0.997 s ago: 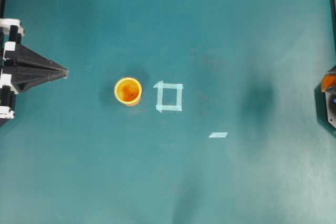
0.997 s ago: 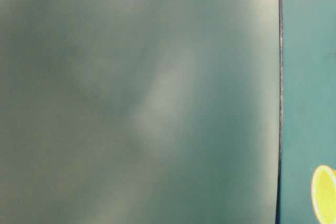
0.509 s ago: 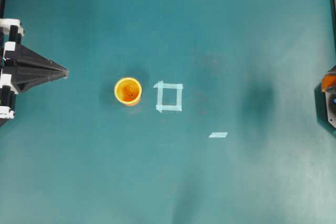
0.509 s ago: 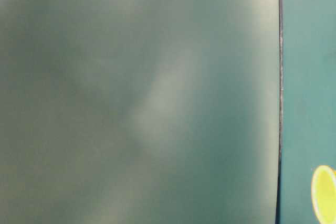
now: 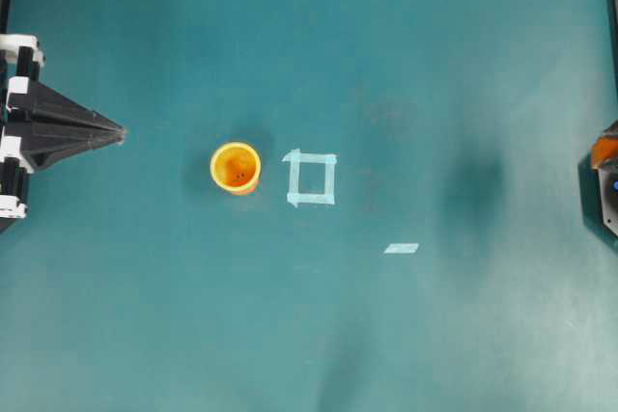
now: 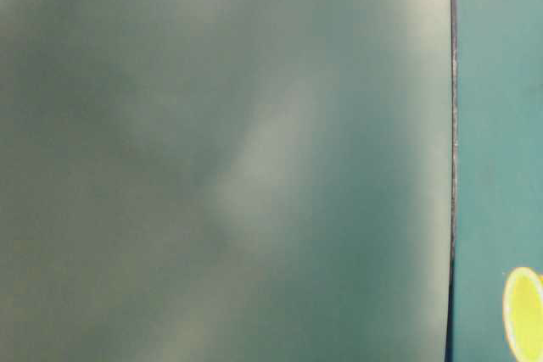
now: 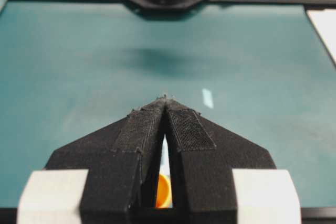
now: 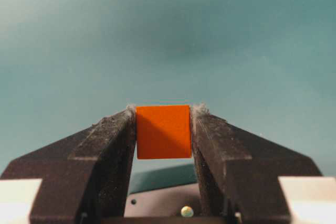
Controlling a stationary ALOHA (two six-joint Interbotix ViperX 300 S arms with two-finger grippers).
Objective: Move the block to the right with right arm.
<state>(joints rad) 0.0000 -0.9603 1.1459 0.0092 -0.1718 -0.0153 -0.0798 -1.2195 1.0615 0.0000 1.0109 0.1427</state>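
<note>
Right tool [image 8: 163, 109]: pinching block [image 8: 163, 131] between fingertips, held clear above surface [image 5: 406, 74]. Left tool [image 7: 165, 99]: tips pressed together, pointing at cup [image 5: 236, 168]. Tape square [image 5: 311, 178]: just beyond cup from left tool.

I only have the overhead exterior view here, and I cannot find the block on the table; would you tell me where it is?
Observer: The right wrist view shows the orange block clamped between the right gripper's fingertips.
Operator: Thank you. Is it resting on the mat?
Observer: No, it hangs above the green mat, with nothing under it.
Operator: And the left gripper?
Observer: The left gripper is shut and empty, its tips touching; the orange cup shows through the slit behind them.
</note>
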